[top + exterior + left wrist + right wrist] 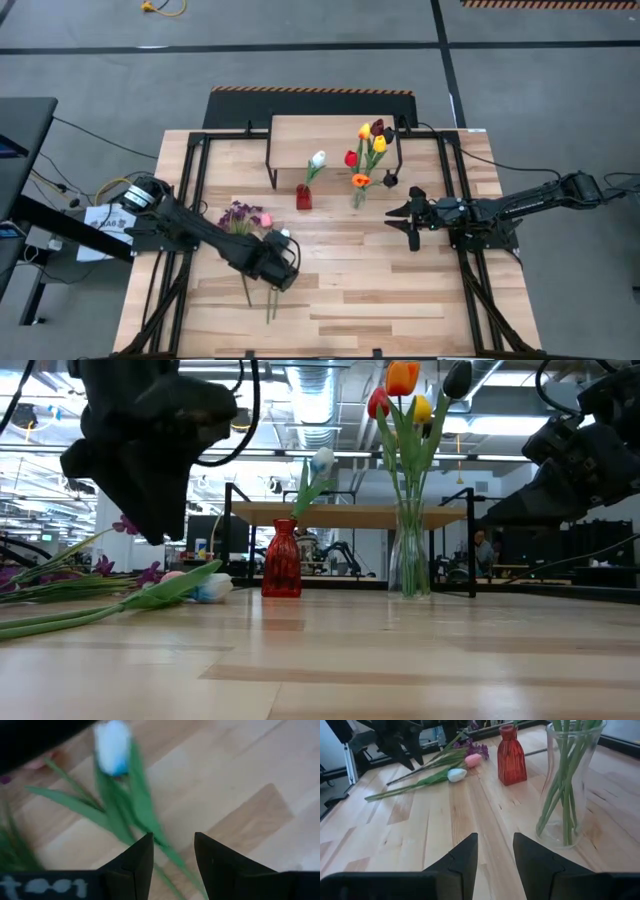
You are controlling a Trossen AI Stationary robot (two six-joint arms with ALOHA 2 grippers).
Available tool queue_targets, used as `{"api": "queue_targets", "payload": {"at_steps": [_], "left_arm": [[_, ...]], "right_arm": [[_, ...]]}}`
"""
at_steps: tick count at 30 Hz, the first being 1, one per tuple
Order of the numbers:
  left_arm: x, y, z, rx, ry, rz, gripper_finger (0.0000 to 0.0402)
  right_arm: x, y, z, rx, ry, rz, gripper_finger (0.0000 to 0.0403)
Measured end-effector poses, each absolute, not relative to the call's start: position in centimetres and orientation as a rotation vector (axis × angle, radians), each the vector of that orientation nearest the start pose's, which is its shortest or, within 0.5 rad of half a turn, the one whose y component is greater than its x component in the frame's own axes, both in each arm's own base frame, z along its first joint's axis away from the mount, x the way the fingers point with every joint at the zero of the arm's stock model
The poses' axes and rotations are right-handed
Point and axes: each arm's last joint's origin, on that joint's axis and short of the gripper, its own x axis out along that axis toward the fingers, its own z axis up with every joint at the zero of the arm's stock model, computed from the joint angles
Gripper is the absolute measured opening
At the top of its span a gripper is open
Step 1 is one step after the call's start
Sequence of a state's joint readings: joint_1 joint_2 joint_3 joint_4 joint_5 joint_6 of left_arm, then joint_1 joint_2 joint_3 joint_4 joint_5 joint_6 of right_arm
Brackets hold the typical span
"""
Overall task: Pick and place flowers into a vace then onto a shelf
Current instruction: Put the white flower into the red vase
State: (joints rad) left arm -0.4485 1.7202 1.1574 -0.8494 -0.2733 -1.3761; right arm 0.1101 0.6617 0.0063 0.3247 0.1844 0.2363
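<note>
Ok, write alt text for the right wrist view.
The right gripper hovers open and empty over a wooden table, near a clear glass vase holding green stems. Beyond it stands a small red vase, with loose flowers lying on the table and the other arm behind them.

No legible text or labels anywhere.

Two dark robot arms reach in from opposite sides. The left arm stretches diagonally toward the middle, its left claw (287,262) pointing down, fingers (137,865) parted with nothing between them. The right arm extends level from the right, its right claw (413,222) likewise parted and empty.
</note>
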Motion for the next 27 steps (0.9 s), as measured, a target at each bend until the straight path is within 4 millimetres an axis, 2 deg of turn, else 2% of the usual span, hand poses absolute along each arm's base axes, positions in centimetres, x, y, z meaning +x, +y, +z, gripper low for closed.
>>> {"api": "queue_targets", "payload": {"at_steps": [7, 11, 27], "left_arm": [[29.3, -12.1, 17.9, -0.666, 1.19, 0.733, 0.0131], [29.4, -11.8, 18.0, -0.666, 1.196, 0.733, 0.0131], [29.0, -11.3, 16.9, -0.669, 1.211, 0.747, 0.0131]], "right_arm": [[13.3, 0.9, 13.2, 0.185, 0.322, -0.112, 0.0118], [13.3, 0.9, 13.2, 0.185, 0.32, -0.112, 0.0118], [13.3, 0.9, 13.2, 0.185, 0.319, -0.112, 0.0118]]}}
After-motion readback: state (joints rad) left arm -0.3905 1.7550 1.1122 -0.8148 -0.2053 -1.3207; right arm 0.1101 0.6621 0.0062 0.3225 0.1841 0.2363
